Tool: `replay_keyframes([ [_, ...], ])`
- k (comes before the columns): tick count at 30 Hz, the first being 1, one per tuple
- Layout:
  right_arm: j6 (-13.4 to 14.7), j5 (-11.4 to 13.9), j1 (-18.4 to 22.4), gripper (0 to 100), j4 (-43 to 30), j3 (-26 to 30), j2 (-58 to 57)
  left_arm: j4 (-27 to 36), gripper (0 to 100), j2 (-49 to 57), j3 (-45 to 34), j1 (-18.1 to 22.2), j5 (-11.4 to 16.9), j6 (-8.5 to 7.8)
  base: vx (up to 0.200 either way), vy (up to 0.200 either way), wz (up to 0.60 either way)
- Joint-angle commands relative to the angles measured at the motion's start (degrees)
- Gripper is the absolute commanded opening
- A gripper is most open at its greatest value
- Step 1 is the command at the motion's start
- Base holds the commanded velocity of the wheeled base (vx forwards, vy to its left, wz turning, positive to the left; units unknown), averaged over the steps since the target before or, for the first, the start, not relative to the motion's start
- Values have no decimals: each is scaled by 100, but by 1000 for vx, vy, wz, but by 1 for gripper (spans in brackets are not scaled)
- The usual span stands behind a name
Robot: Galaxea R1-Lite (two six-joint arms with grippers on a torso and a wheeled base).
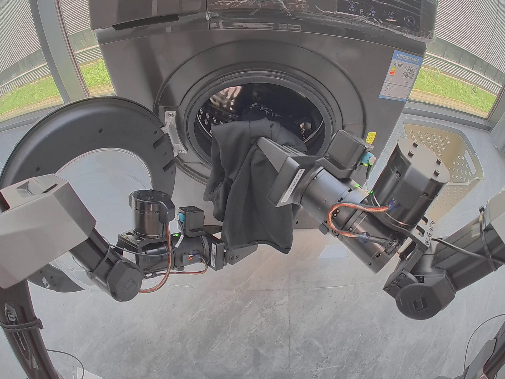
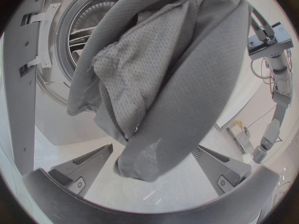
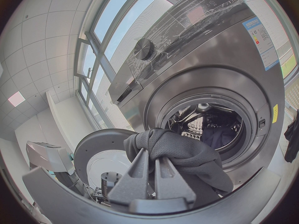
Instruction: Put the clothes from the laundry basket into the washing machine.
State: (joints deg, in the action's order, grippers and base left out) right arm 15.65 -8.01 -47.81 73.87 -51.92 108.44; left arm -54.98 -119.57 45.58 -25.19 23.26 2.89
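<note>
Grey mesh garment point(image 1: 252, 185), dark, one item. It sits at centre frame in the head view, bunched at its top and hanging in long folds down the front of the washing machine point(image 1: 263, 48). Its upper end lies above the lower lip of the drum opening point(image 1: 263, 109), and its hem ends above the floor point(image 1: 263, 317).

Right pincer point(image 1: 263, 144): centre frame, entering from the right. Its fingers are drawn close together and clamped on the gathered top of the garment. In the right wrist view the cloth point(image 3: 183, 153) bulges over and past the two fingertips point(image 3: 144, 154), draping away on the far side.

Left pincer point(image 1: 247, 249): lower centre, entering from the left, beneath the hanging garment. Its fingers are spread wide. In the left wrist view the hem point(image 2: 174, 78) drops between the two fingers point(image 2: 93, 161). Whether it touches either one cannot be told.

Washing machine: dark grey front-loader filling the upper half of the frame. Its round door point(image 1: 89, 132) is swung fully open at left.

Drum contents: dark clothes point(image 1: 263, 106) already inside, seen through the opening.

Laundry basket point(image 1: 447, 148): cream, perforated, at right frame, standing on the floor beside the machine and behind the right arm.

Floor: pale grey veined tile across the lower frame.
</note>
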Motion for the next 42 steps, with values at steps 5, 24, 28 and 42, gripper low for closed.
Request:
replay_keyframes([
  [5, -1, 1, -9, 0, 4, 42, -7, -259, 100, -357, 258, 14, -217, 27, 0, 0, 0],
  [24, -36, 36, 114, 0, 4, 121, 11, -1059, 0, -181, -366, -505, -471, 186, 0, 0, 0],
  [28, -45, 54, 176, 0, -5, 191, 37, -1322, 0, 460, -998, -733, -463, 186, 0, 0, 0],
  [42, -159, 71, 228, 0, -5, 358, 239, -3282, 0, 1172, -2545, -1138, -480, 194, 0, 0, 0],
])
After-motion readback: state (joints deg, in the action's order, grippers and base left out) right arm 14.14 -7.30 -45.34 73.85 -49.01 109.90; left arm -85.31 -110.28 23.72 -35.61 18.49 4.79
